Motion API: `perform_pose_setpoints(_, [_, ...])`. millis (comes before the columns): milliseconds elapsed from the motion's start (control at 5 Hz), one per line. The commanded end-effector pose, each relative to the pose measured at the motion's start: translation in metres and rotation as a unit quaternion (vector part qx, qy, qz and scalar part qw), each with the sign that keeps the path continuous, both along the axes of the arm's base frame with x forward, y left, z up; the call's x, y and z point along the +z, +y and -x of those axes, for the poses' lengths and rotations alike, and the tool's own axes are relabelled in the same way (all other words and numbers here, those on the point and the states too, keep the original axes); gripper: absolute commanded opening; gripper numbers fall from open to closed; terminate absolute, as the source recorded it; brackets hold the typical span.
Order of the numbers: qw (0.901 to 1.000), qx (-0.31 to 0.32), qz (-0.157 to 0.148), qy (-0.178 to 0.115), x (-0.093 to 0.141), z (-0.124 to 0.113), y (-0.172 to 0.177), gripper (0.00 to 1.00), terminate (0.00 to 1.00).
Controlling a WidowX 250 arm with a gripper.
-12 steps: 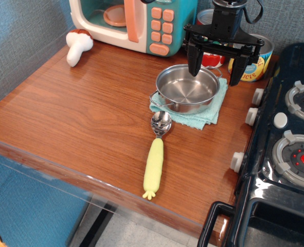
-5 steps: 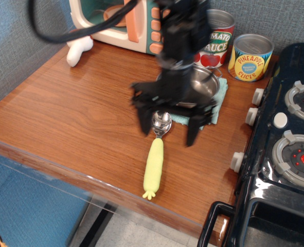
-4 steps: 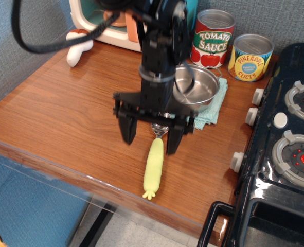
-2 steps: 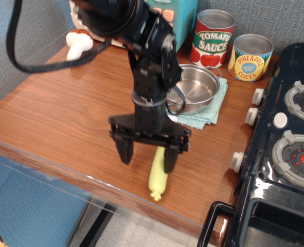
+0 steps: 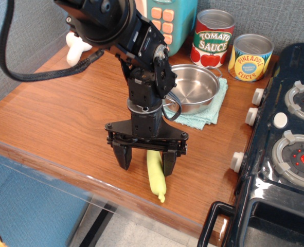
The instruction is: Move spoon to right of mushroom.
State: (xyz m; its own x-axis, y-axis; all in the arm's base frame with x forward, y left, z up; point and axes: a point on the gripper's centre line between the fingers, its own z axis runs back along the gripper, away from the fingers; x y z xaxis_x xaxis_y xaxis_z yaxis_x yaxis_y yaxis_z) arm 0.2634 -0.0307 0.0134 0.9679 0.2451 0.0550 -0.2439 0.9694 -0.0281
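The spoon (image 5: 155,175) lies near the table's front edge; only its pale yellow-green handle shows, its metal bowl hidden behind my gripper. My gripper (image 5: 145,161) is open, low over the table, with its fingers astride the handle's upper part. The right finger (image 5: 169,163) is close against the handle, the left finger (image 5: 123,157) stands apart to its left. The mushroom (image 5: 77,49) lies at the far left back, white stem showing, its cap hidden behind my arm.
A steel bowl (image 5: 198,88) sits on a teal cloth (image 5: 213,105) behind my gripper. A tomato sauce can (image 5: 212,38) and a pineapple can (image 5: 250,57) stand at the back. A toy microwave (image 5: 164,20) is behind my arm. A black toy stove (image 5: 285,144) fills the right side.
My arm has come from over the bowl down to the front edge and lowered around the spoon handle. The spoon has shifted toward the edge, its tail end swung to the right.
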Motion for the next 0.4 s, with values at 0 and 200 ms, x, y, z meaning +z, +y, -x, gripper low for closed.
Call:
perform_pose_setpoints(0, [0.9996, 0.001, 0.001, -0.027, 0.0140, -0.0096, -0.0039, 1.00, 0.00])
perform_pose_setpoints(200, [0.9995, 0.003, 0.000, -0.031, 0.0153, -0.0083, -0.0037, 1.00, 0.00])
